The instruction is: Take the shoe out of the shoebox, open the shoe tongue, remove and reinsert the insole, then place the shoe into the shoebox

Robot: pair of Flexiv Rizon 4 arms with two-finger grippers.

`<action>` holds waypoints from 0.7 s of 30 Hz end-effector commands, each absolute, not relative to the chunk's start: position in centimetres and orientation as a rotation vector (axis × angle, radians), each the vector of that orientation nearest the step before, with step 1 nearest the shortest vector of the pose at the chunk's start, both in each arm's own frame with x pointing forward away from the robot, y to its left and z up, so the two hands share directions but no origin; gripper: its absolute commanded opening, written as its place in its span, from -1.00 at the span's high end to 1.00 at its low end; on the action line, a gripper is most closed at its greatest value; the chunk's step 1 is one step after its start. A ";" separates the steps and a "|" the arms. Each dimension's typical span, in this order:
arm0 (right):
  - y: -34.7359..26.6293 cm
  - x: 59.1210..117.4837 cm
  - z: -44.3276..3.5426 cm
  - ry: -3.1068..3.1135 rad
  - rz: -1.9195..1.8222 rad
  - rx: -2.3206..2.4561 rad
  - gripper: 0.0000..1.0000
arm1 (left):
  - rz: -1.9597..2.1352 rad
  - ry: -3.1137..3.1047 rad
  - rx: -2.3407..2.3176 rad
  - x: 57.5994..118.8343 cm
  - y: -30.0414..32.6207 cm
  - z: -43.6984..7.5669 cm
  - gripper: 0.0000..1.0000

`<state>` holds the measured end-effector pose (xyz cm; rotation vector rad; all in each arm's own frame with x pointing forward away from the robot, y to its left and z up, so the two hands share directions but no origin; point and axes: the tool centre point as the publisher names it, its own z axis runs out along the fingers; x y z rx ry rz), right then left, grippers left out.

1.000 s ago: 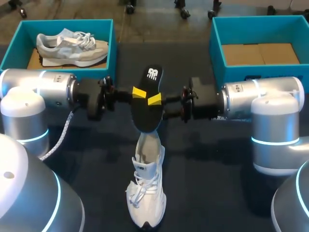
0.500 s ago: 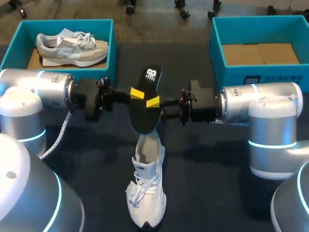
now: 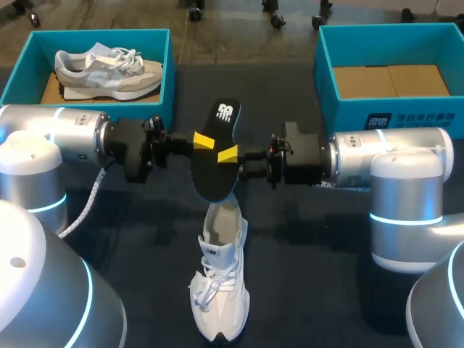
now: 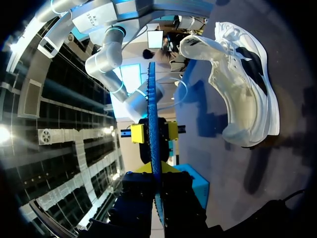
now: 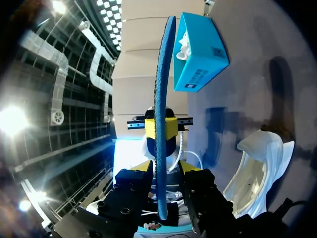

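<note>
the insole (image 3: 212,177) is held in the air over the shoe (image 3: 220,290) on the table (image 3: 326,275). it is clamped at its middle by the left gripper (image 3: 204,139) only, and the right gripper (image 3: 228,153) is still part open around the opposite edge. it is judged light, thin and floppy, so a grip near the heel is advised.
</note>
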<state>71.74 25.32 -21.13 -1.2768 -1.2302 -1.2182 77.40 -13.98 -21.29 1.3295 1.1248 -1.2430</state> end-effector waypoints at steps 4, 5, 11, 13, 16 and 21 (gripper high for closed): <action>25.8 71.8 -21.3 -1.225 -1.221 -1.281 0.34 | -1.247 1.111 1.335 77.5 -14.0 -21.4 1.00; 25.9 71.8 -21.3 -1.225 -1.220 -1.282 0.33 | -1.248 1.109 1.336 77.5 -14.0 -21.4 1.00; 25.9 71.7 -21.4 -1.220 -1.217 -1.282 0.34 | -1.251 1.105 1.329 77.5 -14.1 -21.5 1.00; 26.0 71.8 -21.4 -1.219 -1.215 -1.283 0.35 | -1.253 1.102 1.325 77.6 -14.1 -21.5 1.00; 26.0 71.8 -21.4 -1.219 -1.211 -1.283 0.41 | -1.255 1.099 1.322 77.6 -14.2 -21.4 1.00; 26.0 71.9 -21.3 -1.219 -1.210 -1.281 0.83 | -1.256 1.090 1.316 77.6 -14.4 -21.2 1.00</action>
